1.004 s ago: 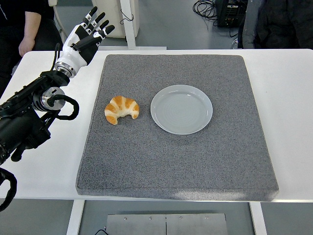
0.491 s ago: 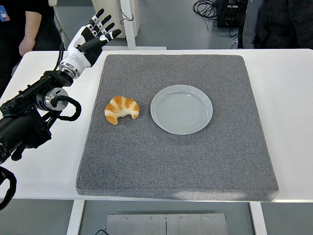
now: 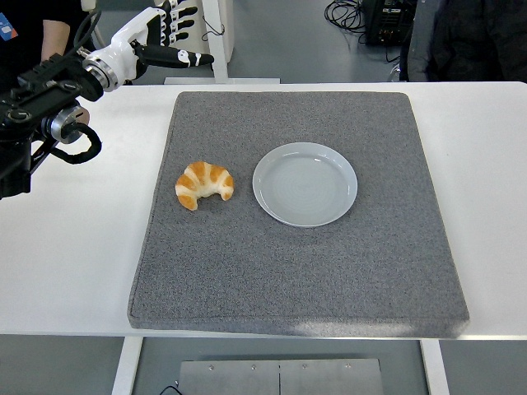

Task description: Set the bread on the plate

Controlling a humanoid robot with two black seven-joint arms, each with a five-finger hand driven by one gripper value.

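1. Nearest the camera, the front edge of the white table [image 3: 74, 280] was seen running across the bottom of the view, with a grey metal panel [image 3: 280, 377] visible beneath it

2. On the table a large grey mat [image 3: 296, 271] was laid, its near edge lying close to the table's front edge and its far edge reaching toward the back of the tabletop

3. Left of the mat's centre, the bread [image 3: 204, 183], a golden croissant with darker brown bands, was found resting on the mat, its two tips pointed toward the near side; it was touched by nothing

4. Just to the right of the croissant, the plate [image 3: 305, 183], round and pale grey-blue, was set flat on the mat; nothing was held in it, and a narrow strip of mat was left showing between plate and croissant

5. Farther back and to the left, the black left arm [image 3: 37, 111] was seen entering from the left edge, raised over the table's far left corner

6. At the arm's end, the left hand [image 3: 160, 37], white and black, was held at the top of the view, well apart from the croissant; its fingers [image 3: 188, 58] were spread and extended toward the right, and nothing was gripped

7. Beyond the table, a person's sleeve and arm [image 3: 49, 33] were seen at the top left, and a bundle of black cables [image 3: 346, 12] lay on the floor at the top right
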